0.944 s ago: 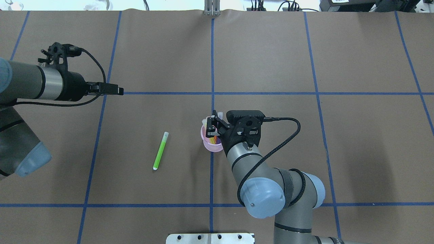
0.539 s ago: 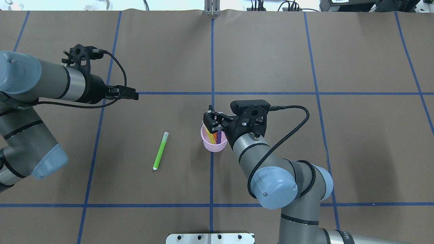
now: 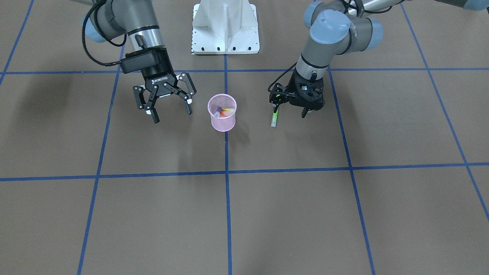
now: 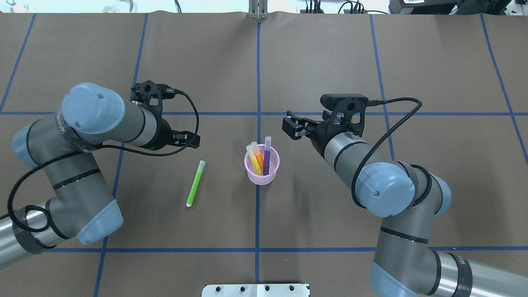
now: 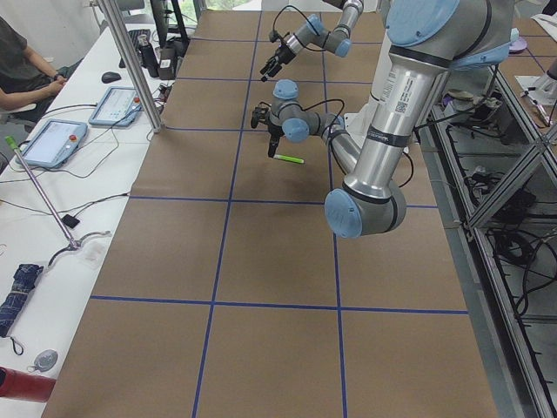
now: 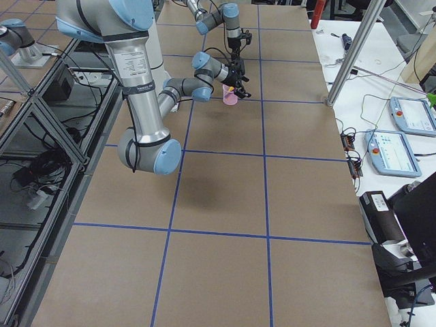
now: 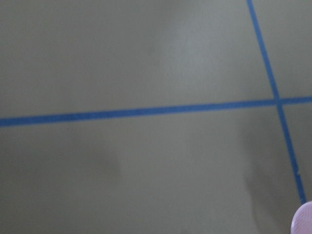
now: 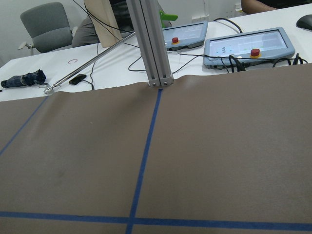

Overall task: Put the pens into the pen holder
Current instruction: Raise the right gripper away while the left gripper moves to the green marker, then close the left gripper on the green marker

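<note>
Three pens [image 4: 260,159] in the holder [image 4: 264,178]; one green pen [image 4: 195,183] lies near the left gripper [image 4: 190,140], grip unclear; right gripper [image 3: 172,115] splayed, empty.

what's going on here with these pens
Two robot arms are putting pens into a pink cup. A yellow pen, an orange pen and a purple pen stand in it. The green pen lies on the table beside it, with the left gripper close by, jaws open. The right gripper hangs on the cup's other side, jaws open and empty.

Left wrist view blurred, pen holder [image 7: 304,220] clipped at corner, green pen [image 3: 274,119] partly behind left gripper [image 3: 290,110] in front view
</note>
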{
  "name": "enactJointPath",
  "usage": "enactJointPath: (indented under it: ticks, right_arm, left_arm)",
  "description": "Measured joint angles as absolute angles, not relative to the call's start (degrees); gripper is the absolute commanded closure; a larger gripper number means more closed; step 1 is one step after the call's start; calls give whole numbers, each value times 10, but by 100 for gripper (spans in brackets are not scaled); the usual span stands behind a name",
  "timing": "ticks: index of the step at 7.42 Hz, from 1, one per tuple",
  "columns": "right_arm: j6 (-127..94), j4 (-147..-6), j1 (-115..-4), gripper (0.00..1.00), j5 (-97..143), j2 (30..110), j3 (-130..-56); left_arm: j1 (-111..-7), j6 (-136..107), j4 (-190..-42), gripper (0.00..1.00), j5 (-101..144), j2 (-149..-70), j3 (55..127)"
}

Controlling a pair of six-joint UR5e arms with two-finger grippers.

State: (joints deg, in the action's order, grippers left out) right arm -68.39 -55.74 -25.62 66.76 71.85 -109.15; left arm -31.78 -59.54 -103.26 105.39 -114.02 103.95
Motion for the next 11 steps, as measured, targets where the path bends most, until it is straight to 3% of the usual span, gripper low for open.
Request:
enactJointPath:
  ticks: [4,8,11]
  right_arm:
    - [-646,-508,-306,0,730,789,-1092]
    - [-624,-506,-315,0,746,816,-1091]
    - [-620,-505,-316,0,749,823,-1089]
  left_arm:
    - [-284,-510,-985,7,1047,-1157,1024]
    - [-277,-485,-970,30,1047,-1184,991]
    - [-277,-483,-971,34,1048,-1191,976]
